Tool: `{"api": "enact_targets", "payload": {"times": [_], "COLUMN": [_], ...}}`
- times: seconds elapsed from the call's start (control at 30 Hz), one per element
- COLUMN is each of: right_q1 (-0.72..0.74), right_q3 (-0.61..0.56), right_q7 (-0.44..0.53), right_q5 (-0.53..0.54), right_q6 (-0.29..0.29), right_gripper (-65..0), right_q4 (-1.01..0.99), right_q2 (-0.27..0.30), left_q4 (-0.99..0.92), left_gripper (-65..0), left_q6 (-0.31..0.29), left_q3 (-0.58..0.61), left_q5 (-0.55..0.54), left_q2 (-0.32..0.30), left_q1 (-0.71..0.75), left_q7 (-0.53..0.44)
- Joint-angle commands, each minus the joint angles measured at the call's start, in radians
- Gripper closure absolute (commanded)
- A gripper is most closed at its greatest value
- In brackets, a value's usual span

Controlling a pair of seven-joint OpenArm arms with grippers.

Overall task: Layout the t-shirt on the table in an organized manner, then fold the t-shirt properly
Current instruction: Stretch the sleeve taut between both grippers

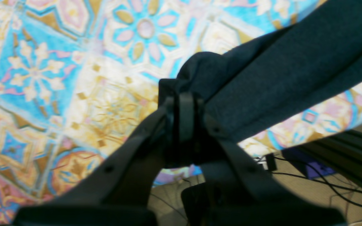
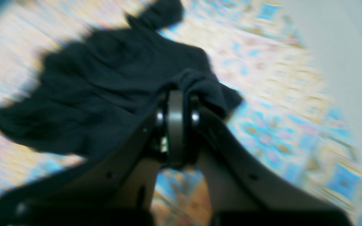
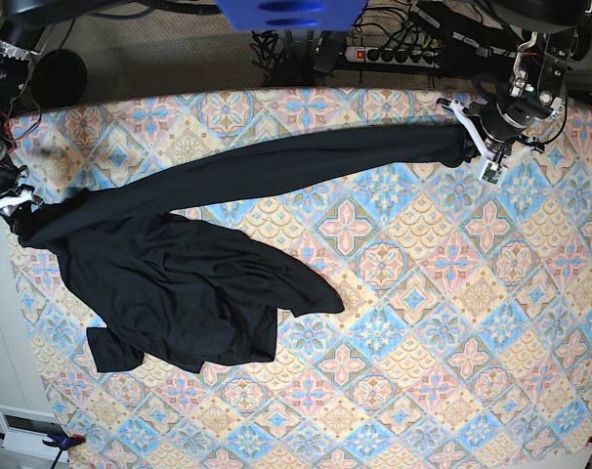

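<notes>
The black t-shirt (image 3: pixel 179 283) lies bunched on the left half of the patterned table (image 3: pixel 443 322). One long sleeve (image 3: pixel 306 161) is pulled taut across the far side toward the right. My left gripper (image 3: pixel 474 145) is shut on the end of that sleeve near the far right edge. In the left wrist view the gripper (image 1: pixel 185 94) pinches dark fabric (image 1: pixel 287 66) well above the table. My right gripper (image 3: pixel 22 210) is shut on the shirt at the table's left edge. The blurred right wrist view shows it (image 2: pixel 176 97) clamped on a fold, with the t-shirt (image 2: pixel 90 94) spread beyond.
A power strip (image 3: pixel 394 54) and cables lie on the floor behind the table. A blue mount (image 3: pixel 281 12) hangs at the top centre. A white box (image 3: pixel 27 430) sits off the near left corner. Cables (image 1: pixel 319 179) show below the table edge.
</notes>
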Motion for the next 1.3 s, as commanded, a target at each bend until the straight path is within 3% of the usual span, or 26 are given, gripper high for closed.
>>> {"api": "enact_targets", "payload": {"times": [0.0, 0.27, 0.5, 0.6, 0.8, 1.0, 1.27], "right_q1": [0.008, 0.008, 0.000, -0.032, -0.049, -0.087, -0.130], "right_q3": [0.014, 0.080, 0.098, 0.113, 0.167, 0.169, 0.169], "right_q7": [0.025, 0.024, 0.024, 0.024, 0.024, -0.019, -0.042], "right_q5": [-0.017, -0.209, -0.207, -0.207, -0.207, -0.207, -0.207], "right_q6": [0.005, 0.005, 0.005, 0.005, 0.005, 0.005, 0.006], "right_gripper": [0.0, 0.0, 0.0, 0.0, 0.0, 0.0, 0.0], "right_q4": [0.017, 0.018, 0.097, 0.129, 0.136, 0.150, 0.179], "right_q2": [0.025, -0.062, -0.090, -0.090, -0.090, -0.090, -0.127], "left_q4": [0.013, 0.013, 0.019, 0.021, 0.018, 0.013, 0.013], "left_gripper": [0.0, 0.0, 0.0, 0.0, 0.0, 0.0, 0.0], "left_q6": [0.000, 0.000, 0.000, 0.000, 0.000, 0.000, 0.000], "left_q3": [-0.011, -0.012, -0.066, -0.118, -0.182, -0.170, -0.116], "left_q5": [-0.003, -0.001, -0.007, -0.007, -0.004, -0.003, -0.001], "left_q2": [-0.015, -0.043, -0.029, 0.008, 0.013, 0.013, 0.010], "left_q1": [0.000, 0.005, -0.003, 0.003, 0.002, 0.012, 0.019], "left_q7": [-0.012, -0.010, -0.020, -0.093, -0.192, -0.187, -0.092]}}
